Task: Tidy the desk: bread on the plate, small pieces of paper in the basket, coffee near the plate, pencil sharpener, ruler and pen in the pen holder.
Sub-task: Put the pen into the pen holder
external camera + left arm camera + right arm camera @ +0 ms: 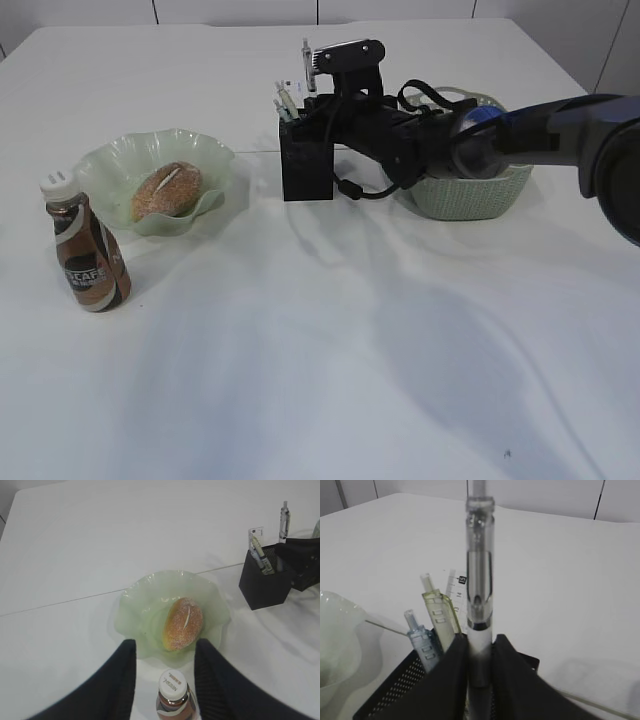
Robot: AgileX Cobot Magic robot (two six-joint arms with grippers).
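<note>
Right wrist view: smooth black fingers (447,680) pinch a clear plastic pen (480,580) upright.

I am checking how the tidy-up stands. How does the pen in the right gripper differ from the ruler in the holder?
The pen is clamped upright in the right gripper above the pen holder; the ruler leans inside it, free. The pen is a clear round barrel, the ruler a flat printed strip. Both rise above the holder's rim.
</note>
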